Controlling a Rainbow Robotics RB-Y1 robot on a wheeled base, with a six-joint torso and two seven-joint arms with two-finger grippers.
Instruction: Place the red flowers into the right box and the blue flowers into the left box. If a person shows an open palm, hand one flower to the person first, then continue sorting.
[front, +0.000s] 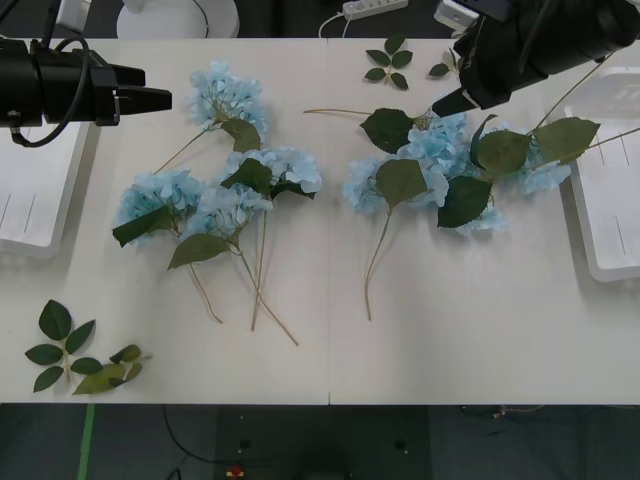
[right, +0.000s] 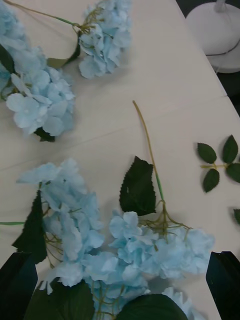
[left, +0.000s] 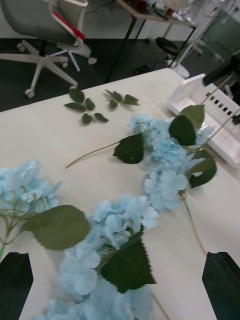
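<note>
I am hovering my right jaws (front: 450, 100), spread wide and holding nothing, over the blue flowers (front: 440, 165) heaped at three o'clock on the desk (front: 470, 320); next I judge I must drop onto a stalk and clench. My left jaws (front: 150, 98) are waiting at ten o'clock, also parted. The left box (front: 35, 190) and right box (front: 610, 190) are both lying bare

We find no text, label, brand, number or sign that we can read — not on the desk (front: 330, 360), not on the white trays at its left (front: 30, 200) and right (front: 610, 190) edges, not on the black arms above it.
</note>
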